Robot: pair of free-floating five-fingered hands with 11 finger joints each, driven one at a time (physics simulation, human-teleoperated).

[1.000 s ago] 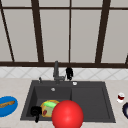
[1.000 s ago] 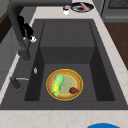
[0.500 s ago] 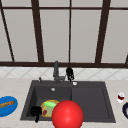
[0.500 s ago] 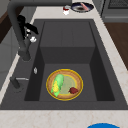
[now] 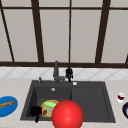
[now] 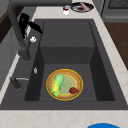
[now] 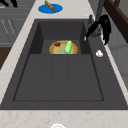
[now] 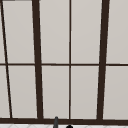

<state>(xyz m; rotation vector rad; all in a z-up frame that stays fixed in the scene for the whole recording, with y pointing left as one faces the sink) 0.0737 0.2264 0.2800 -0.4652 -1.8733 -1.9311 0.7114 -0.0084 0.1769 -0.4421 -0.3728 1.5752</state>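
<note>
Hands hang apart at a dark sink [image 5: 90,100]. The right hand [image 5: 69,73] hovers at the back rim just beside the faucet [image 5: 56,71], fingers pointing down and loosely straight, holding nothing; in the left side view it shows as a black shape [image 6: 25,21] behind the faucet's column [image 6: 17,37], with one dark finger reaching out over the rim. In the right side view it hangs [image 7: 105,26] over the back ledge near a small white knob [image 7: 99,53].

The left hand [image 5: 35,111] sits low at the front left corner of the basin, just beside the yellow plate [image 5: 45,108]; its fingers look curled, though whether they grip anything I cannot tell.

That plate lies on the basin floor at the left end [image 6: 77,77], carrying a green corn cob [image 6: 57,85] and a small red piece [image 6: 73,90]. A large red ball [image 5: 67,114] fills the front of the front view, covering part of the plate.

On the tabletop, left of the sink, lies a blue plate [image 5: 12,110] with a brown stick-like food [image 5: 7,103]. To the right stand a small red-and-white cup [image 5: 120,97] and a dark dish [image 5: 125,110].
</note>
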